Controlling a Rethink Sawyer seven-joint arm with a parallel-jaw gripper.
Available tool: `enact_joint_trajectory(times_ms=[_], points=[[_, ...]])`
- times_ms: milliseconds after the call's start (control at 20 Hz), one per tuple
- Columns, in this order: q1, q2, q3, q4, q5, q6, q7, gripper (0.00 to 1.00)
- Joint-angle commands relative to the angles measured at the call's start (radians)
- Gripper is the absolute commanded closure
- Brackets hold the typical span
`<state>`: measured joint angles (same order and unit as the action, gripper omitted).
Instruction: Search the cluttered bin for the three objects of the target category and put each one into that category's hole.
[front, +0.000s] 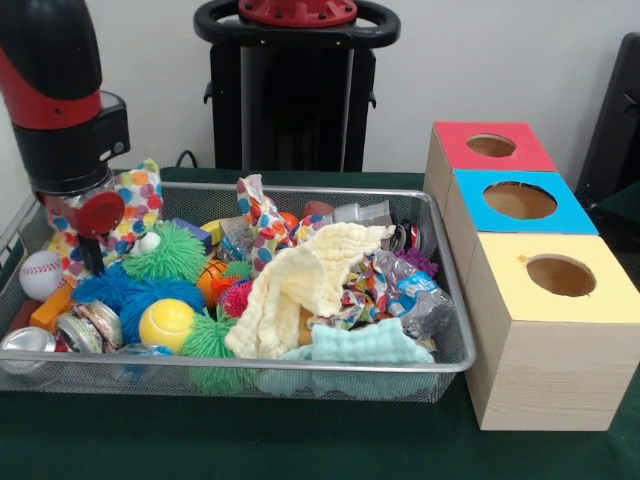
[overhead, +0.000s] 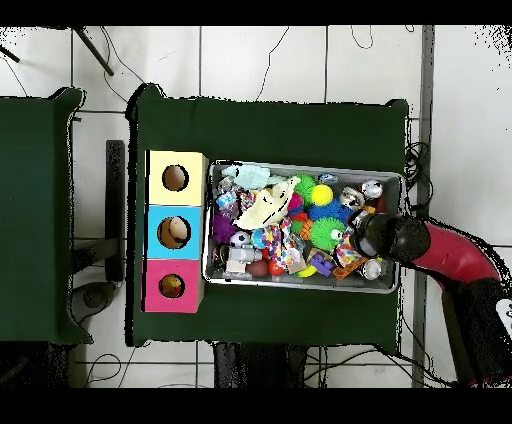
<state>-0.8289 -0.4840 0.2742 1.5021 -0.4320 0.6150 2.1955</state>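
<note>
The wire mesh bin (front: 455, 300) stands on the green table, heaped with clutter; it also shows in the overhead view (overhead: 300, 166). My gripper (front: 93, 255) hangs from the red and black arm and reaches down into the bin's left end, beside a baseball (front: 40, 275) and a green spiky ball (front: 166, 252). In the overhead view the gripper (overhead: 365, 238) is at the bin's right end. No plush animal toy shows clearly; a pale yellow cloth (front: 290, 290) covers the middle. The red-topped hole (front: 491, 145) is on the farthest box to the right; it also shows in the overhead view (overhead: 171, 286).
The blue-topped hole (front: 519, 200) and yellow-topped hole (front: 560, 275) are beside the red one. The bin holds a yellow tennis ball (front: 165, 322), a blue spiky ball (front: 125, 290), a mint cloth (front: 370, 345), metal cans (front: 25, 345) and a dotted cloth (front: 270, 225).
</note>
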Motion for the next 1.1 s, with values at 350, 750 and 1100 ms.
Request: enact_joint_trajectory(times_ms=[350, 750, 1100], points=[[-0.033, 0.045, 0.175, -0.114, -0.135, -0.108, -0.269, 1.00], [-0.042, 0.059, 0.182, -0.102, -0.180, -0.094, -0.255, 0.00], [-0.037, 0.056, 0.181, -0.115, -0.189, -0.061, -0.240, 0.00]])
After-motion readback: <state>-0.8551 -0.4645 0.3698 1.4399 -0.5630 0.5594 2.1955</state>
